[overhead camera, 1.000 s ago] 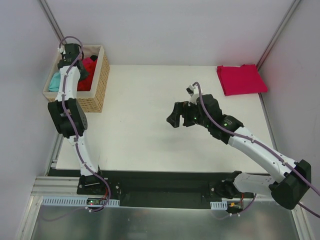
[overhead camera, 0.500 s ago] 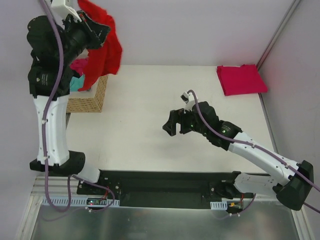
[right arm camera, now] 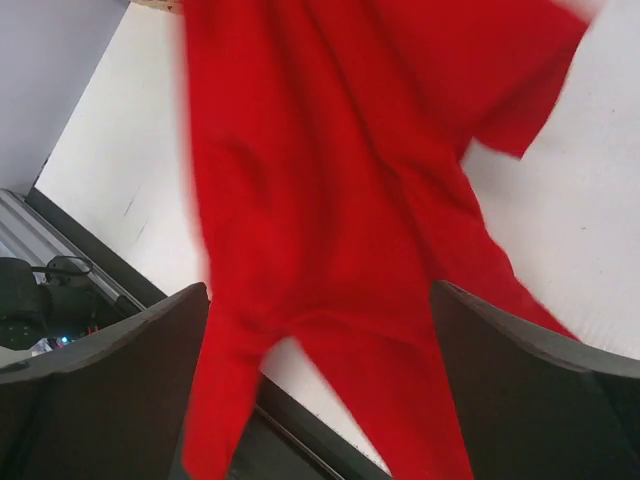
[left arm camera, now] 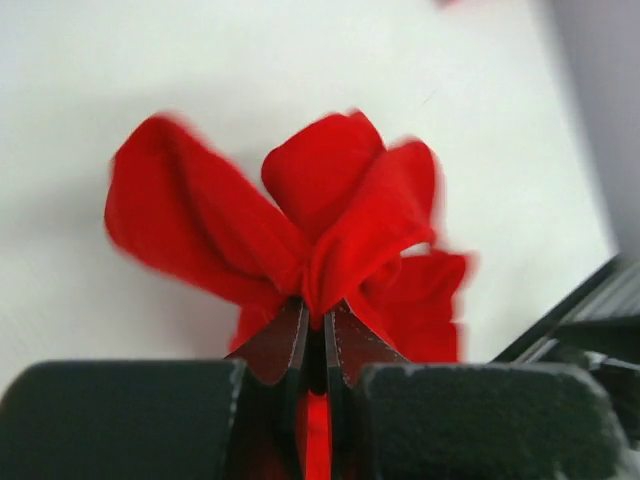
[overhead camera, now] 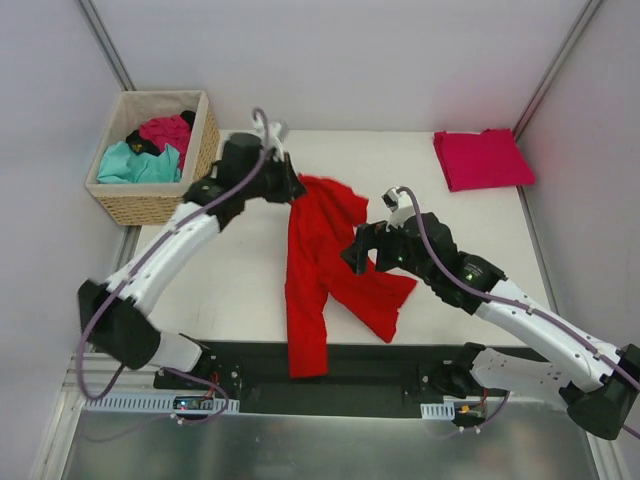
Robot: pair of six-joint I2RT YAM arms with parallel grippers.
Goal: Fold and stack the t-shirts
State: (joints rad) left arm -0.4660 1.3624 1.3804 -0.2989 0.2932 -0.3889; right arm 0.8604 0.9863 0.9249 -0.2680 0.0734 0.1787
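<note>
Basket point(overhead camera: 150, 206) holds teal shirt point(overhead camera: 135, 165), magenta shirt point(overhead camera: 166, 130) and black shirt point(overhead camera: 141, 146), which is mostly buried. Left gripper point(overhead camera: 290, 186) pinches red shirt point(overhead camera: 312, 265) over mid table point(overhead camera: 240, 285). Right gripper point(overhead camera: 366, 250) is spread wide and hides part of it. Crimson shirt point(overhead camera: 483, 158) lies folded at far right corner.

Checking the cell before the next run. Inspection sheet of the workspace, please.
Surface: white table, no stains seen.
Job's things: red shirt crumpled, trailing over the near edge; folded crimson shirt at the far right corner; teal shirt, magenta shirt and black shirt in the basket.
Clutter: nothing seen.
Grippers: left gripper shut on red shirt; right gripper open above it.
Cables: purple cables along both arms, no snag seen.
Surroundings: white walls, metal posts.
</note>
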